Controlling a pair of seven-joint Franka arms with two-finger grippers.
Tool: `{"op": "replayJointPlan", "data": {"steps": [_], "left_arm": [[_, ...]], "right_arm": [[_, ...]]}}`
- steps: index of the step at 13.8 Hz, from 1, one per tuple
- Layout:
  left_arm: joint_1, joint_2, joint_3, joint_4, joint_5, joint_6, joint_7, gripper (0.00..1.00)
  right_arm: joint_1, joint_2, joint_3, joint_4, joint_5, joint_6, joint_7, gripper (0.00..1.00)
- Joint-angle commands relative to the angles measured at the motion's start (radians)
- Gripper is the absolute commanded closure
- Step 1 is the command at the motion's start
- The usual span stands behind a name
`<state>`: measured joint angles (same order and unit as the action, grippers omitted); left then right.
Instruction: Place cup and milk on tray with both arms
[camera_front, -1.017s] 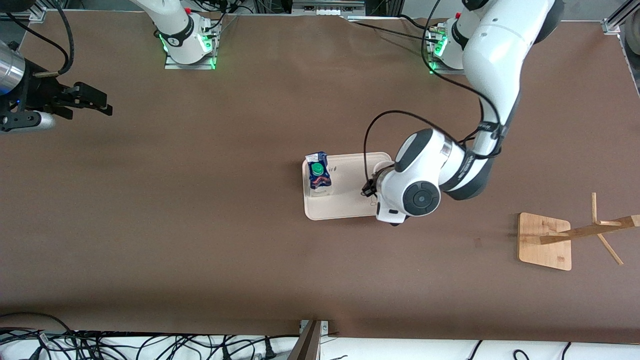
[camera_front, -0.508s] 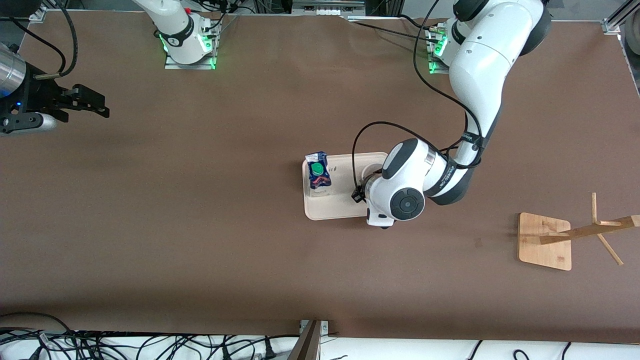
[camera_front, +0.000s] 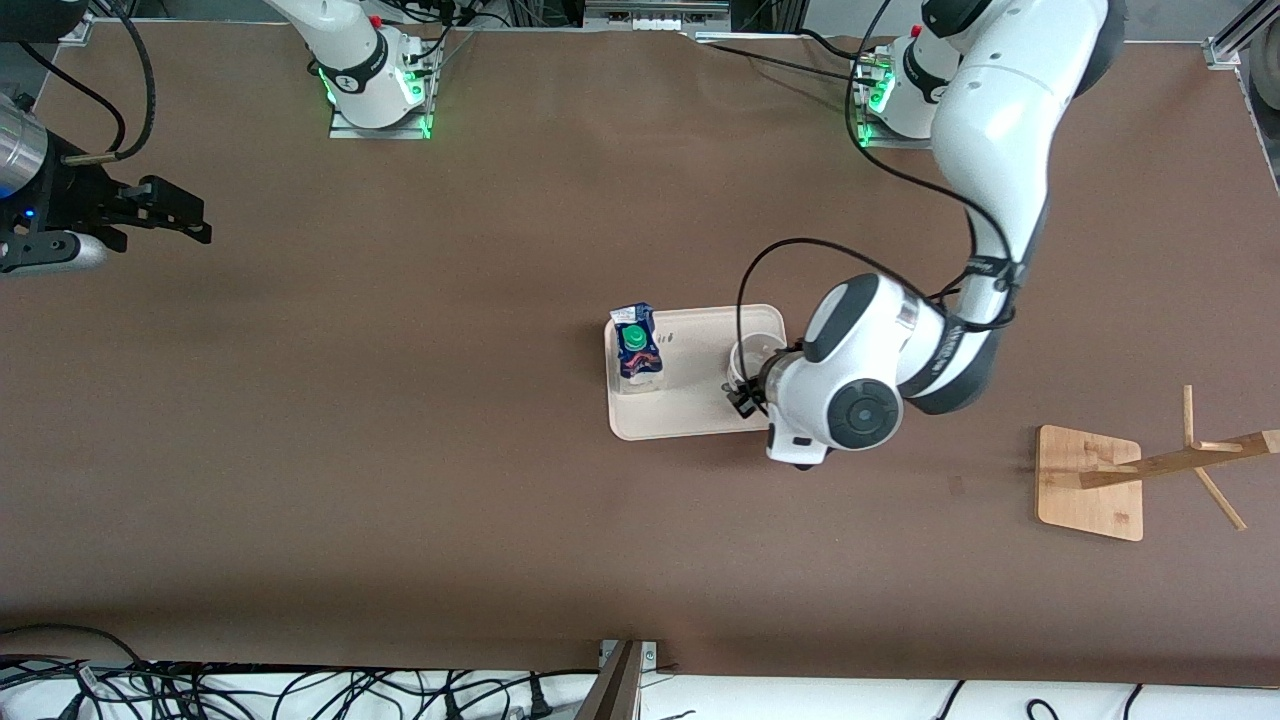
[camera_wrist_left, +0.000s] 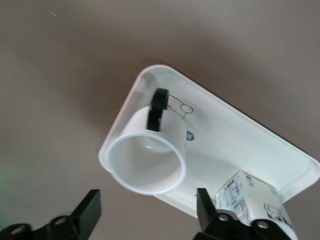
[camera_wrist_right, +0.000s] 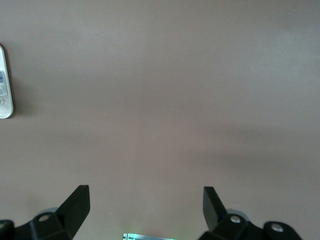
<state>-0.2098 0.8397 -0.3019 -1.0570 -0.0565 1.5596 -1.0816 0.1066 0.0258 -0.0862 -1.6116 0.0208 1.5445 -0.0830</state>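
Observation:
The cream tray lies mid-table. The milk, a blue-and-white carton with a green cap, stands on the tray's end toward the right arm. The white cup stands upright on the tray's other end, partly hidden by the left wrist. In the left wrist view the cup shows its open mouth and black handle, with the tray and the milk around it. My left gripper is open and empty, just off the cup's rim, also seen from the front. My right gripper waits open over the right arm's end of the table, and is open in its own view.
A wooden stand with a bamboo base and slanted pegs is toward the left arm's end, nearer the front camera. Cables run along the table's front edge. A sliver of the tray's edge shows in the right wrist view.
The left wrist swung over the tray, then drew back toward the left arm's end, uncovering more of the cup standing free on the tray. The right gripper drifted slightly toward its end of the table.

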Motion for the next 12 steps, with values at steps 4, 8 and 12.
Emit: {"op": "replayJointPlan", "data": {"steps": [4,8,12], "left_arm": [[0.078,-0.261,0.003,-0.018,0.190,-0.107,0.419,0.00],[0.214,-0.402,0.003,-0.020,0.201,-0.147,0.783,0.00],[0.297,-0.421,0.001,-0.026,0.193,-0.183,0.923,0.00]], "right_arm": [[-0.024,0.009,0.022,0.036,-0.018,0.000,-0.003,0.00],[-0.022,0.017,0.023,0.039,-0.022,0.006,-0.004,0.00],[-0.021,0.023,0.023,0.042,-0.030,0.025,-0.006,0.00]]}}
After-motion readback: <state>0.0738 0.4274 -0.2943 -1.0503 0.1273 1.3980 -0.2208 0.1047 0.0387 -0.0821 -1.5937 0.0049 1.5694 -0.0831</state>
